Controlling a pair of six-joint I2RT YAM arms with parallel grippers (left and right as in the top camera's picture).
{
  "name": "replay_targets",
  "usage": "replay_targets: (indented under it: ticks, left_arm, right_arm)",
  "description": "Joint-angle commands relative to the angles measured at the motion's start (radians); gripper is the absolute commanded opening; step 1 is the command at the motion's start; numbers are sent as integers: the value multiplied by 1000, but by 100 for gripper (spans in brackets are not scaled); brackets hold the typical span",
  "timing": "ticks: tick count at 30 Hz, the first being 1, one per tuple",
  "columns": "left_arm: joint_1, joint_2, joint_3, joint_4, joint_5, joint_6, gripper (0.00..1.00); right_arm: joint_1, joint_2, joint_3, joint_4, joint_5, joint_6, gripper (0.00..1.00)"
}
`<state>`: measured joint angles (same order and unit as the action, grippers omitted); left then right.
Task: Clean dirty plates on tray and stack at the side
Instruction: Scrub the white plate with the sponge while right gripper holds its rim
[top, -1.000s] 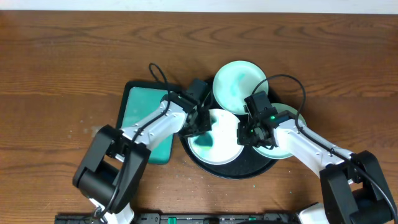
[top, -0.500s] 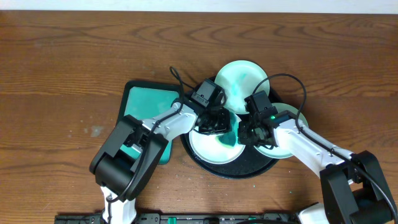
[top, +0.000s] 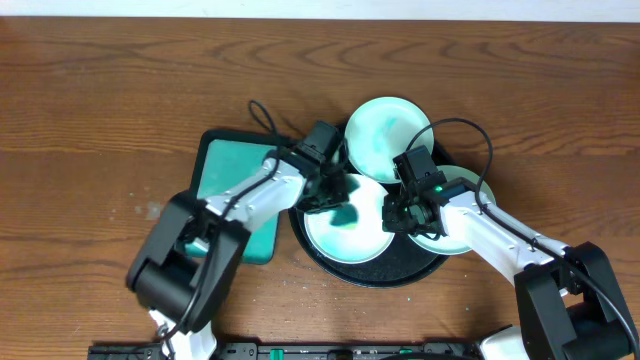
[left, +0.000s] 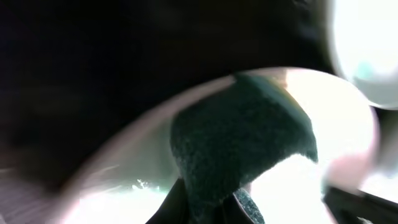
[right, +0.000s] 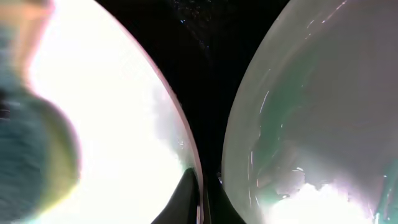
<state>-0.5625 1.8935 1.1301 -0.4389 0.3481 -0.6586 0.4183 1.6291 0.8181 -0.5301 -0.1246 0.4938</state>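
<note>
The white plate (top: 352, 242) lies on the black tray (top: 400, 268). My left gripper (top: 336, 203) is shut on a dark teal sponge (left: 242, 143) and presses it on the plate's upper left part. My right gripper (top: 393, 216) is shut on the white plate's right rim (right: 198, 180); the rim sits between its fingers. One mint green plate (top: 385, 135) lies at the tray's far edge. The other mint plate (top: 447, 243) lies at the tray's right under my right arm and also shows in the right wrist view (right: 311, 124).
A dark rectangular tray with a teal pad (top: 232, 170) lies on the wooden table just left of the black tray, under my left arm. Bare tray surface (right: 211, 74) shows between the white and mint plates.
My left gripper swept the sponge right across the white plate, then back left toward its upper left. My right gripper stayed on the rim.
</note>
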Motion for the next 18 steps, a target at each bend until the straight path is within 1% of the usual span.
replay_targets:
  ticks: [1,4,8,9,15,18]
  left_arm:
    - [37,-28,-23,-60,-340,-15,7]
    - [33,-30,-24,-73,-307,-12,7]
    - [0,-8,-26,-44,-194,6,7]
    - [-16,-1,-26,-13,-145,29,7]
    - [-90,49,-26,178,81,83,7]
    - [-112,63,-26,230,138,105,7]
  right_arm:
    - [-11,18,-7,-4,76,6,1]
    - [-11,18,-7,-3,76,6,1]
    - [-11,18,-7,-1,76,6,1]
    - [-11,19,-7,-1,76,6,1]
    - [-11,18,-7,-3,76,6,1]
    - [-11,18,-7,-4,76,6,1]
